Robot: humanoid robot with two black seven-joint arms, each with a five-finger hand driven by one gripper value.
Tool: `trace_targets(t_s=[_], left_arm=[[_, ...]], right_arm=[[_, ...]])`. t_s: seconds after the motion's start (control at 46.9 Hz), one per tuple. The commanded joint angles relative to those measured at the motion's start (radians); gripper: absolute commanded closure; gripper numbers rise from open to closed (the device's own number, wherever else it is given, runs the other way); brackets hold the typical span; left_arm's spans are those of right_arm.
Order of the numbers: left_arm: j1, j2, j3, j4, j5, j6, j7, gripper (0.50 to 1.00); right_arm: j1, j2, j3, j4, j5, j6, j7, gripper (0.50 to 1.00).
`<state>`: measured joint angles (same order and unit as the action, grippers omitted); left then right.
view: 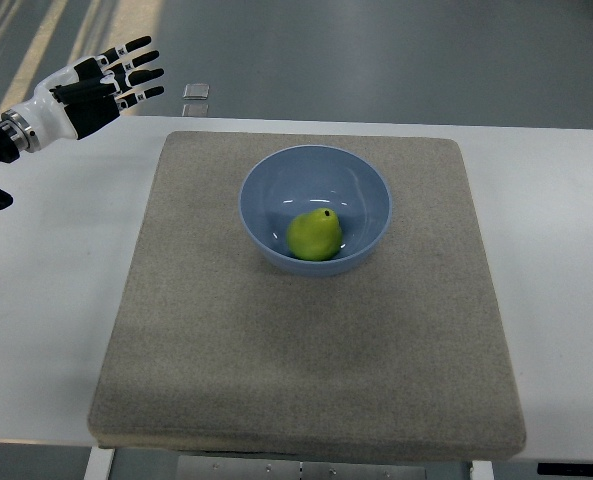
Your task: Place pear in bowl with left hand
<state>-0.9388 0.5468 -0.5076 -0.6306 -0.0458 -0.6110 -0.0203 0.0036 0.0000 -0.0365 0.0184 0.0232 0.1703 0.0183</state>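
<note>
At the far left, the left hand [101, 88] hangs above the far left corner of the table [46, 300], its arm entering from the left edge. The hand is black and white, its fingers spread wide and extended toward the right, holding nothing. It is well apart from the bowl [266, 180] and touches no object. The table is a plain white surface spanning the full width of the view; its near edge shows part of a metal frame below. A square, grey-beige felt mat [226, 350] covers most of the tabletop, lying flat, with bare white margins to the left and right. The light blue bowl stands upright on the mat, slightly far of the mat's centre. The pear [314, 235], yellow-green with a dark stem end pointing up, rests inside the bowl on its bottom, toward the near wall. Beyond the far edge of the table lies a grey floor [396, 50], smooth and slightly reflective, with pale stripes running across its far left portion. A small, flat, light-coloured square object [196, 91] lies on the floor just beyond the table, near the fingertips in the view.
</note>
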Motion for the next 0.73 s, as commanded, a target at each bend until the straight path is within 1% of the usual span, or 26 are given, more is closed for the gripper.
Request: trace_targets(t_s=[0.0, 0.128, 0.235, 0.32, 0.704], left_arm=[[0.003, -0.031, -0.005, 0.003, -0.005, 0.0, 0.036, 0.504], [0.003, -0.042, -0.009, 0.006, -0.061, 0.0, 0.06, 0.504], [0.003, -0.044, -0.011, 0.006, -0.172, 0.0, 0.109, 0.504], [0.005, -0.044, -0.011, 0.008, -0.236, 0.0, 0.131, 0.504], [0.018, -0.042, -0.011, 0.008, -0.247, 0.0, 0.131, 0.504]], right_arm=[[0.001, 0.0, 0.006, 0.0, 0.003, 0.002, 0.0, 0.574], [-0.001, 0.0, 0.003, 0.005, -0.002, 0.011, 0.0, 0.576], [-0.001, 0.0, 0.004, 0.005, -0.002, 0.011, 0.0, 0.574], [-0.001, 0.0, 0.004, 0.006, -0.002, 0.012, 0.0, 0.574], [-0.005, 0.0, 0.006, 0.008, 0.001, 0.011, 0.0, 0.574]])
